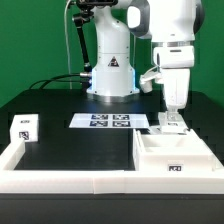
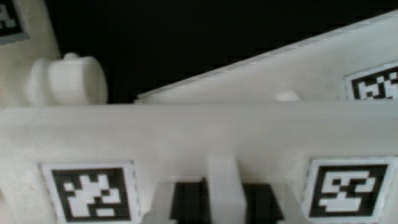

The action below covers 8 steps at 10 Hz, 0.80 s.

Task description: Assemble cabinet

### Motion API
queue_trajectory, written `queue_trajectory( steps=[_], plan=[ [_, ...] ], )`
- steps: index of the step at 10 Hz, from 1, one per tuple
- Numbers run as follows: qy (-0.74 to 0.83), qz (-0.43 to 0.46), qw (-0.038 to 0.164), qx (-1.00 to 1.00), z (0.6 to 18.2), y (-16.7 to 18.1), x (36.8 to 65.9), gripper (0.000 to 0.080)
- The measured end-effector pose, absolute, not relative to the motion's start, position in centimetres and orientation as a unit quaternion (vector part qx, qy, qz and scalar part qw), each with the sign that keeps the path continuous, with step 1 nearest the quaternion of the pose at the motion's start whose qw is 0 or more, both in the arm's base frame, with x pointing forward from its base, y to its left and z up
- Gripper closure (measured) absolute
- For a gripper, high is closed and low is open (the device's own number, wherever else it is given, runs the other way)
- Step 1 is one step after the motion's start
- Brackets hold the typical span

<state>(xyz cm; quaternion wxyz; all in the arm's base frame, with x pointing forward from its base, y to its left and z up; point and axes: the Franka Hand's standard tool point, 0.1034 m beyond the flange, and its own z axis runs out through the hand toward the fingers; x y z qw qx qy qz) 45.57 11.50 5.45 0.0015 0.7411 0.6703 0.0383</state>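
Observation:
The white open cabinet body [image 1: 172,158] lies at the exterior view's right, a tag on its front wall. My gripper [image 1: 172,120] stands straight down over the body's far edge. In the wrist view its dark fingers [image 2: 180,198] sit close together either side of a thin white upright panel edge [image 2: 222,185], so my gripper [image 2: 222,205] looks shut on that cabinet panel. A white face with two tags [image 2: 89,190] fills the view on both sides of it. A round white peg [image 2: 71,75] and a slanted white panel [image 2: 267,75] show behind. Another tagged white cabinet part [image 1: 25,127] lies at the left.
The marker board [image 1: 105,121] lies flat mid-table in front of the robot base [image 1: 110,75]. A low white border wall [image 1: 60,180] runs along the front and left edges. Black cables hang at the back left.

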Motion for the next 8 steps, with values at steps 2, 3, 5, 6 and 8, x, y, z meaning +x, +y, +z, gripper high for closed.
queue_trajectory(
  steps=[2, 3, 5, 6, 8],
  plan=[
    [0.67, 0.037, 0.001, 0.742, 5.5, 11.6, 46.2, 0.0729],
    [0.669, 0.034, 0.0, 0.742, 5.6, 11.6, 46.5, 0.0729],
    [0.669, 0.033, 0.0, 0.742, 5.5, 11.5, 46.4, 0.0729],
    [0.669, 0.033, 0.0, 0.742, 5.5, 11.5, 46.4, 0.0729],
    [0.668, 0.034, -0.001, 0.743, 5.4, 11.6, 47.3, 0.0729]
  ],
)
